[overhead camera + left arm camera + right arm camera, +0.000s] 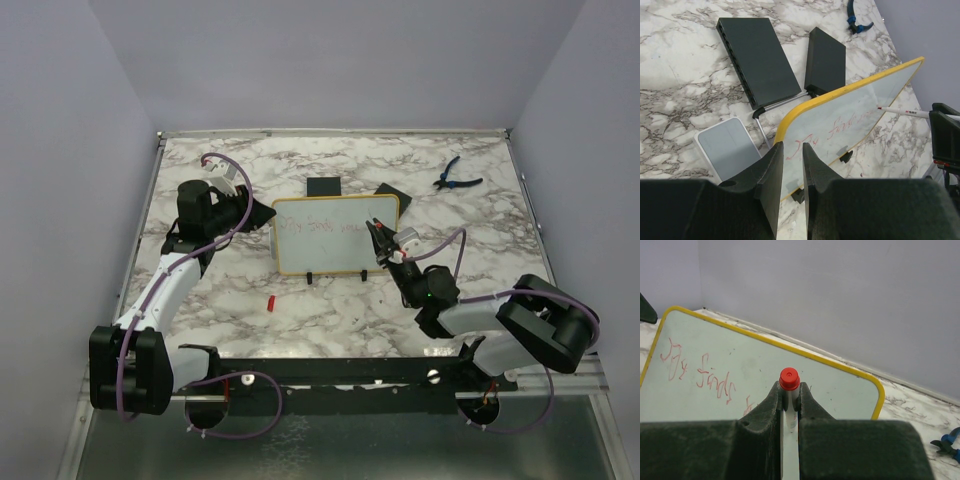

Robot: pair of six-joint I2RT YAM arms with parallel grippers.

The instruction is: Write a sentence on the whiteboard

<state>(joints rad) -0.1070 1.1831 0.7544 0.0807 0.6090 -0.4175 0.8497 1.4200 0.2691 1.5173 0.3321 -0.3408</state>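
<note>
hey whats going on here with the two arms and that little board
The left fingers are beside one end of the whiteboard, not holding it. The right fingers grip a marker with its tip on the board, at the end of a line of red writing. The rest of the board is blank.

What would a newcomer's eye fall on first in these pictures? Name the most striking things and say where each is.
The yellow-framed whiteboard standing mid-table, with a faint red sentence scrawled across it. The right gripper holds a marker at the board's right side, while the left gripper hovers by its left edge.
</note>
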